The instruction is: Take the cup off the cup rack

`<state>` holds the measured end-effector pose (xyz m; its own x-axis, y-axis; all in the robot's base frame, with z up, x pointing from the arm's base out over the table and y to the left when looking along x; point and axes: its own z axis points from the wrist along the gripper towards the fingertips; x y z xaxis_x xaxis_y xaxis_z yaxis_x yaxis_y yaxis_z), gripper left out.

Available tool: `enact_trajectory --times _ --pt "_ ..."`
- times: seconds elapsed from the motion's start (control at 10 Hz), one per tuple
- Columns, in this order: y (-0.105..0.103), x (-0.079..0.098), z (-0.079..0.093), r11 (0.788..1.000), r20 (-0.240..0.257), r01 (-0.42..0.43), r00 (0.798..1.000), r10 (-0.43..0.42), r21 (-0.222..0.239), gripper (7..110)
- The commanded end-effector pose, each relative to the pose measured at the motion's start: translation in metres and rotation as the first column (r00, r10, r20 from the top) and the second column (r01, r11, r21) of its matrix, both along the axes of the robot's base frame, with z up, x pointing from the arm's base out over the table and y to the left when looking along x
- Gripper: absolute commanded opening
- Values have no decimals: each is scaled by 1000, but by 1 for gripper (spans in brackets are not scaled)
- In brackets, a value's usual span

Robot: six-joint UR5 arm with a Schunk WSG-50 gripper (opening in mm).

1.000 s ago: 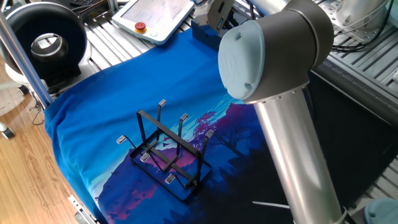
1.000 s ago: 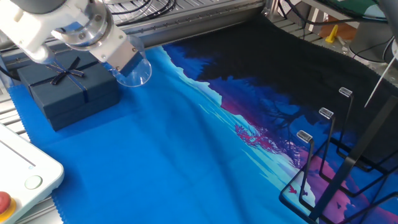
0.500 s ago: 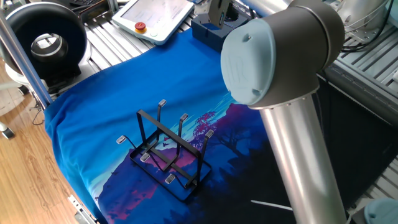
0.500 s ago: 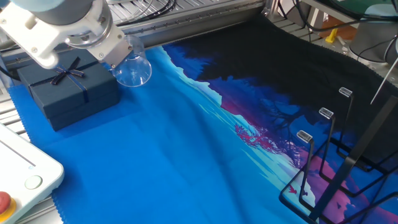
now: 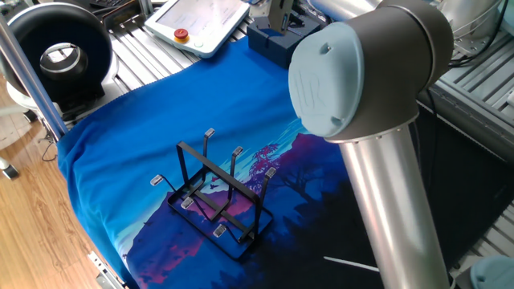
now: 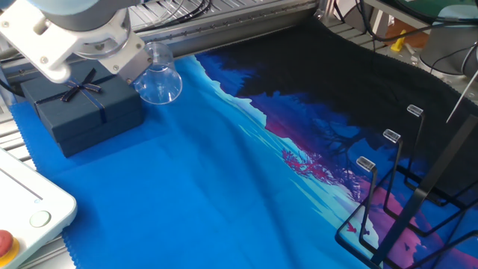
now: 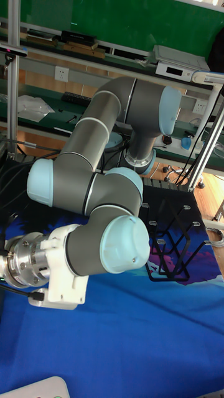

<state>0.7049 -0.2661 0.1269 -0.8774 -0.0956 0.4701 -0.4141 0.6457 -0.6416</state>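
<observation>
While the rack [image 5: 215, 195] is standing bare, the cup [image 6: 159, 77] is riding in the gripper [image 6: 137, 66] well away from it.

Though the fingers themselves are hiding behind the wrist housing, the gripper is appearing to be pinching the cup at its upper part, mouth hanging lower and well above the cloth [image 6: 202, 187], close beside the box [image 6: 81, 108]. Being clear glass, it is likely proving stiff, light, slick and breakable, so a firm hold across the wall near the base or through the handle is seeming wisest; which one the fingers are using, I cannot tell. Every prong of the rack is showing empty.
</observation>
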Motion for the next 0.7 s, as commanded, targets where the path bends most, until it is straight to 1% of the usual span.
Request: enact_trajectory --times 0.0,0.1,0.3,0.5,0.6 --pt "-1 -7 3 999 -6 30 1000 -30 -14 7" --pt "-2 -2 2 1000 1 7 1000 -7 -8 7" --pt "-4 16 -2 998 37 -56 998 56 1 7" --pt "-4 25 -4 995 43 -103 994 102 8 7" --pt "-2 28 -6 993 41 -117 992 116 23 7"
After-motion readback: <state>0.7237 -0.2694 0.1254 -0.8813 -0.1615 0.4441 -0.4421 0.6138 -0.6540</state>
